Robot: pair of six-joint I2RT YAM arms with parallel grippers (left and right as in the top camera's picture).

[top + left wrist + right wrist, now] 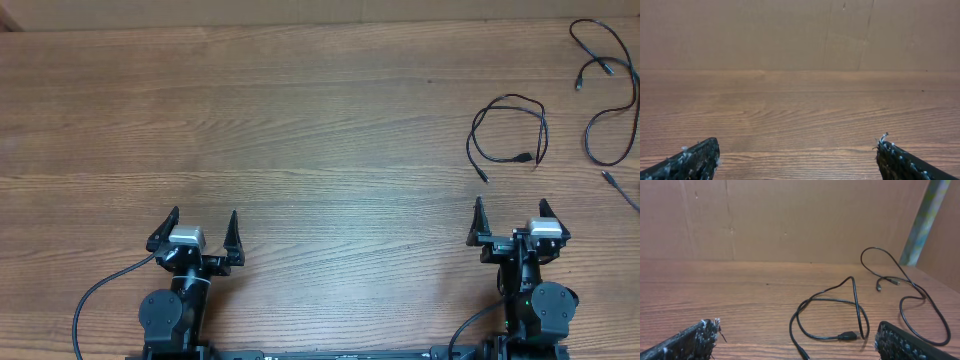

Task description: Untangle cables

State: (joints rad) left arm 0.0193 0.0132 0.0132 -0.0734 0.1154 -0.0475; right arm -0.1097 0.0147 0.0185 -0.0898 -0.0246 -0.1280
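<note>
Thin black looped cables [510,130] lie apart on the wooden tabletop [300,130]; right tool [512,222], spread and empty, should pinch one strand; left tool [198,231] spread.

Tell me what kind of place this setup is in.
Probably a robot test bench or lab: a bare wood-grain table, plain brown cardboard-like panels walling its far edge, and two black cables lying ahead of the open right gripper.

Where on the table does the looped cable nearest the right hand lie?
In the overhead view, the looped cable lies on the table's right side, just beyond the open right hand, with a longer cable further right.
</note>
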